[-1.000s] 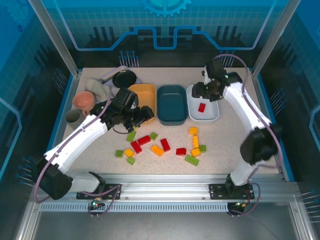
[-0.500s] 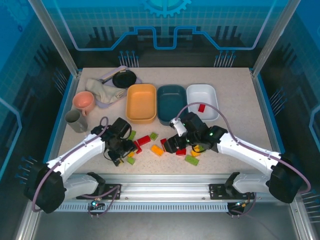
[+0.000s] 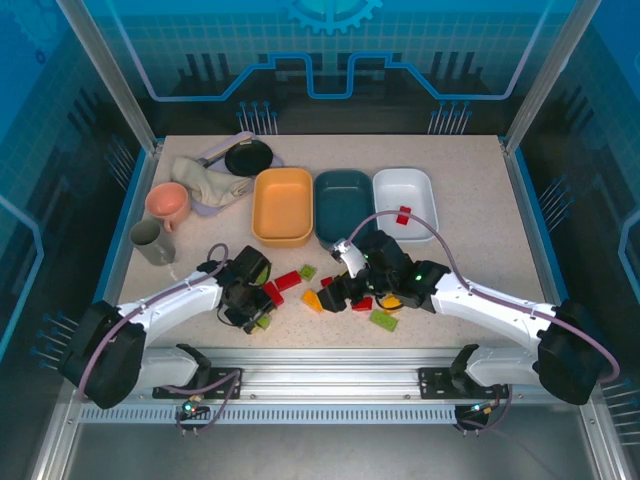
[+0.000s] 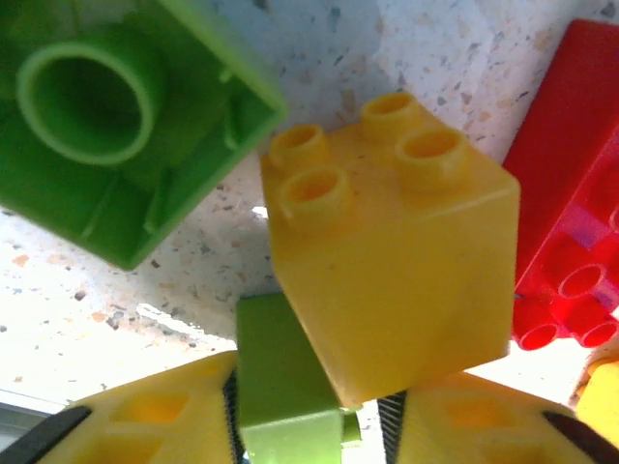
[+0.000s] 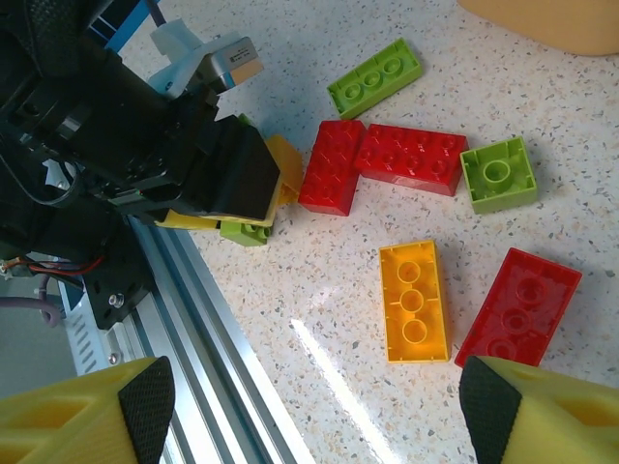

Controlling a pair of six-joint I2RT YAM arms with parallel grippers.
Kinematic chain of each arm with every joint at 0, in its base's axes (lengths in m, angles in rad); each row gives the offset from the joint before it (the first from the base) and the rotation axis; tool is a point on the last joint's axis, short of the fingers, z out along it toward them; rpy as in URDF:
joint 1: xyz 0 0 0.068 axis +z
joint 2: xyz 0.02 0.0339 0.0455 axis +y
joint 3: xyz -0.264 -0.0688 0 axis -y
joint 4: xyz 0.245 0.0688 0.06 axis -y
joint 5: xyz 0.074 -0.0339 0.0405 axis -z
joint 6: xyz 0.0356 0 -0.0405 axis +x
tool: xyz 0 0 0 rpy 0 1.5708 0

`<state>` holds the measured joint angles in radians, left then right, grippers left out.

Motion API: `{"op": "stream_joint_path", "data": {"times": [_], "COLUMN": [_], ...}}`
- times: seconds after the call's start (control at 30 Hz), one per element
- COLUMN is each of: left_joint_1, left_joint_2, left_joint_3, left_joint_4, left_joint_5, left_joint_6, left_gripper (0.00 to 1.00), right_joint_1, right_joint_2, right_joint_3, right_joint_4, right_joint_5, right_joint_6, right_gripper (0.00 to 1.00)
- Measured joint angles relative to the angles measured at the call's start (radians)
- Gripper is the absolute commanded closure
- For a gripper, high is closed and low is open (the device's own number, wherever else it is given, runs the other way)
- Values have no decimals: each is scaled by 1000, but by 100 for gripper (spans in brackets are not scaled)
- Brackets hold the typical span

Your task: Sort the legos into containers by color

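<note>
Pick-up stage of a colour sort. The left pincer (image 4: pixel 309 425) is low over the near-left part of the scatter, its jaws drawn in narrow about a small green brick (image 4: pixel 287 382). The corner of a square yellow brick (image 4: pixel 387 251) also sits between the pads. Whether either is truly clamped cannot be told. An upturned green brick (image 4: pixel 106 111) lies just to the left, and a red brick (image 4: pixel 571 213) lies to the right, beside the yellow one.

The right pincer (image 5: pixel 309 411) hovers over the middle of the scatter with its jaws spread wide and nothing between them. A long yellow brick (image 5: pixel 414 302) and a long red brick (image 5: pixel 519 307) lie on the table below it.

Most bricks are loose at the near side. The orange tray (image 3: pixel 282 205) and teal tray (image 3: pixel 343 210) at the far side look bare, and the white tray (image 3: pixel 415 190) holds one red piece (image 3: pixel 402 215).

The next move probably calls for the left pincer to secure one brick alone, lift it clear of its neighbours and carry it to the matching far tray. The right pincer needs to descend squarely over one chosen brick.
</note>
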<state>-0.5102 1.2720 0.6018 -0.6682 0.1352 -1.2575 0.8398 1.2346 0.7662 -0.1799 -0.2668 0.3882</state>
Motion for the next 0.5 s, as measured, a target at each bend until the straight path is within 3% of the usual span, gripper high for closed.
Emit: {"op": "stream_joint_path", "data": {"times": [0.17,0.33,0.5], "left_joint_1": [-2,-39,-63], "left_joint_2": [15,-7,-73], "left_joint_3": [2,35,223], "left_joint_4": [6,-60,-196], "left_joint_5": [-3,-18,-37], "left_joint_6": [-1,0,12], "left_gripper": [76,79,80], "right_joint_1": [-1,-8,-61], "right_joint_2": [9,6,-39], "right_joint_3": [0,8,48], "right_joint_4": [2,2,10], "right_joint_5": [-3,2,39], "right_joint_6": [0,8,53], "right_gripper": [21,21,21]}}
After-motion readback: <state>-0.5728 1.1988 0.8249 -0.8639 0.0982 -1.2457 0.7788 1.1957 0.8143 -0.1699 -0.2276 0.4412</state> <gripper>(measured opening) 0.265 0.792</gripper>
